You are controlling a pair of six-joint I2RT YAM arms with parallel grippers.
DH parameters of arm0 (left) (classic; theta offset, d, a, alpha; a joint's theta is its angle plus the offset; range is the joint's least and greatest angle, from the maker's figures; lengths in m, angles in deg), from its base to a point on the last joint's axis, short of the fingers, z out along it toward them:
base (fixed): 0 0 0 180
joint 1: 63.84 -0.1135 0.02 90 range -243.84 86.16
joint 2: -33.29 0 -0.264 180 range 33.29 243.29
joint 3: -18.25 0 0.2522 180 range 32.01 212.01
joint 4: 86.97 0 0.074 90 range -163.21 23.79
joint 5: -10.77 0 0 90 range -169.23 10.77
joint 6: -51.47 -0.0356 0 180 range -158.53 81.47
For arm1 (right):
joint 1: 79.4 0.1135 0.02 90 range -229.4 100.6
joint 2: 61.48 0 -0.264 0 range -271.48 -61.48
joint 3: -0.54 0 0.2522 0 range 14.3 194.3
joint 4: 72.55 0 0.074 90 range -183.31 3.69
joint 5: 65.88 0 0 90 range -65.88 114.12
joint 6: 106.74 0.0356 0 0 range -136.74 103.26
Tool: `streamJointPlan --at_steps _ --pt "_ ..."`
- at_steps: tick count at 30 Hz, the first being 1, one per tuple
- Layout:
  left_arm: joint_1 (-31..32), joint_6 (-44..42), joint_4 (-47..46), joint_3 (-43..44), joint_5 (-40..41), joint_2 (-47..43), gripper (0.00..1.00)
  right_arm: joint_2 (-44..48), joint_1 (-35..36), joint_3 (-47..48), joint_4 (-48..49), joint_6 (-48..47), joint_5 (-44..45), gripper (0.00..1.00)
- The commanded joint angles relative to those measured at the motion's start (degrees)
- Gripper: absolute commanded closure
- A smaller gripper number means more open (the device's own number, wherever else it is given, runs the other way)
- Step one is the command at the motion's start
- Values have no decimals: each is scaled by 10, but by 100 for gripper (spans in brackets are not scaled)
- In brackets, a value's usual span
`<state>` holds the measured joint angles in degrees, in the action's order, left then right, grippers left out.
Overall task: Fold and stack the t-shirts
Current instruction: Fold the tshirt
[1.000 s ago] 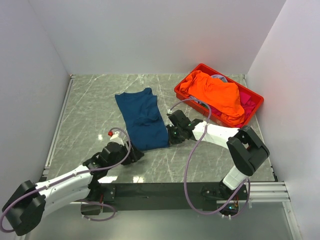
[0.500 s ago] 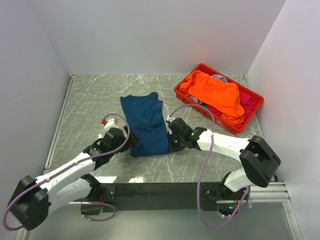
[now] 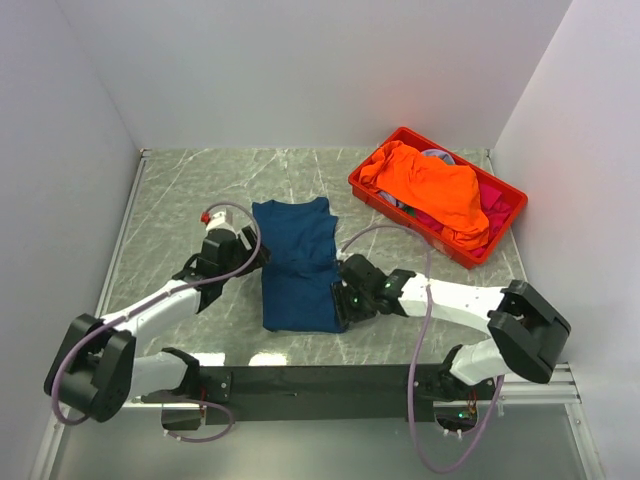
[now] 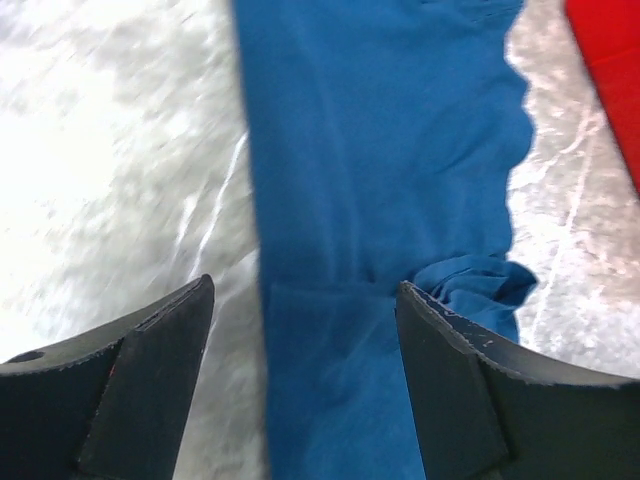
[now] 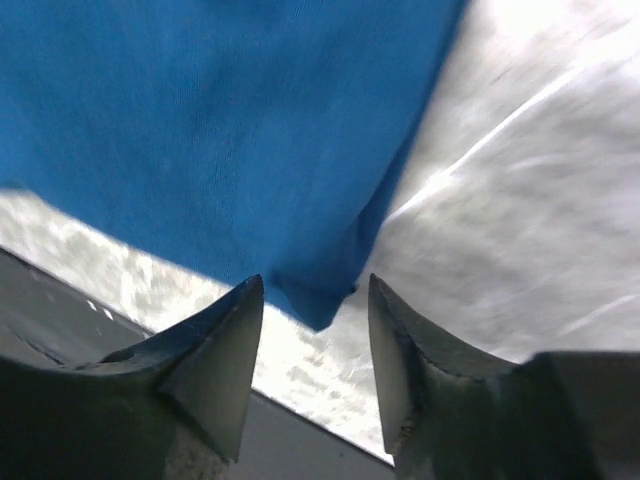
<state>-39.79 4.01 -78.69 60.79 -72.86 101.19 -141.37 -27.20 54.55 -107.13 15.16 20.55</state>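
Top external: folded navy t-shirt

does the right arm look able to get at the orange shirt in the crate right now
Probably yes. The orange shirt lies uncovered on top in the crate, on that arm's side. The right gripper is open and empty at the blue shirt's corner, with no obstacle seen between.

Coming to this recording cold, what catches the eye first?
A dark blue t-shirt, folded into a strip, lies at the middle of the marbled table, with the left gripper at its left edge and the right gripper at its near right corner, both with jaws open. At the back right, a bright orange t-shirt heaps over a red crate.
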Motion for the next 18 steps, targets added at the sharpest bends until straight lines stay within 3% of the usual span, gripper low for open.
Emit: streamJointPlan --at_steps 1,8,18 --pt "-14 -39 -73 14 -71 17 22 26 -41 49 9 -22 21 45" --pt "-23 -41 -84 13 -94 71 27 -27 -106 113 41 -55 -34 44" --pt "-24 -34 -107 12 -121 106 45 -109 -163 185 71 -76 -74 44"
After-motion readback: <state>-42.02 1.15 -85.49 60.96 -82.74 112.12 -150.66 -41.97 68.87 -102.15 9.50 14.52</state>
